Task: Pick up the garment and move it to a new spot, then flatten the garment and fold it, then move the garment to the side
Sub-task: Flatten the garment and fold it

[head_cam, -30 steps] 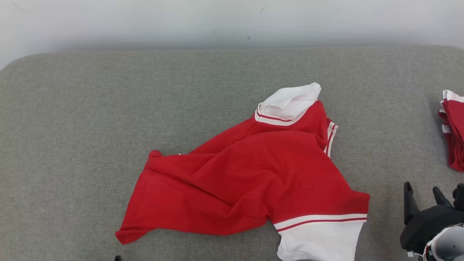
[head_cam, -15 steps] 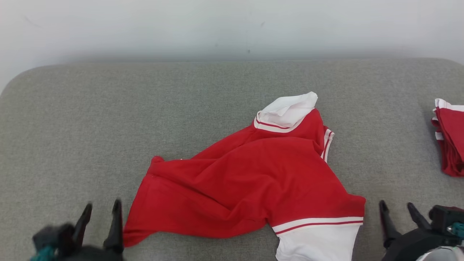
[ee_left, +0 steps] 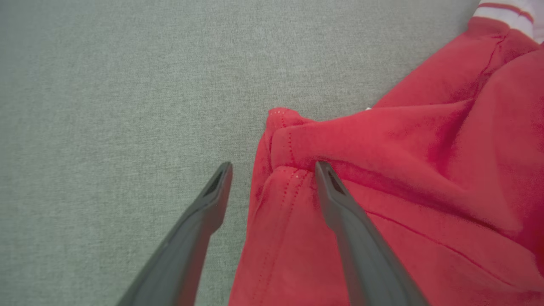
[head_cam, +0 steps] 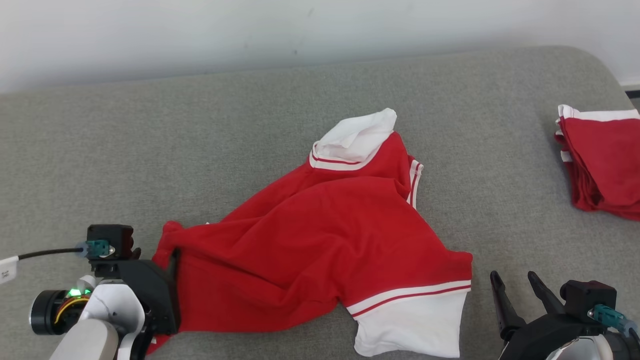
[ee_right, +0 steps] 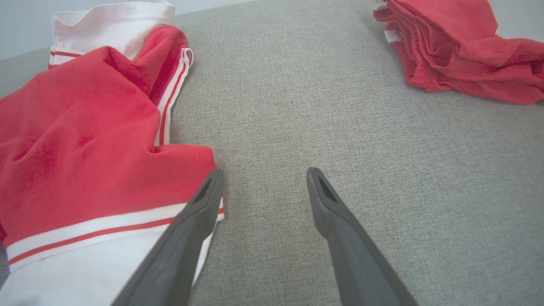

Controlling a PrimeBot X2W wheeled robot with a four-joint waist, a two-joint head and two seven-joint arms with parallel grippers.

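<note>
Presently, the red and white shirt (head_cam: 320, 235) lies crumpled near the middle of the grey padded surface (head_cam: 150, 150). The left end effector (ee_left: 274, 170) is wide open astride the shirt's red hem corner, gripping nothing. The right end effector (head_cam: 512, 280) is likewise wide open and empty, just beside the shirt's white-banded edge. A stack of red garments (head_cam: 605, 160) sits at far right, well apart.

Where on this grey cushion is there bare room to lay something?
Widest: the left of the cushion, between the red shirt and the wall. Also the strip between the shirt and the red pile at right. Crowded in front: the left pincer straddles the shirt's edge, the right pincer sits beside its white part.
</note>
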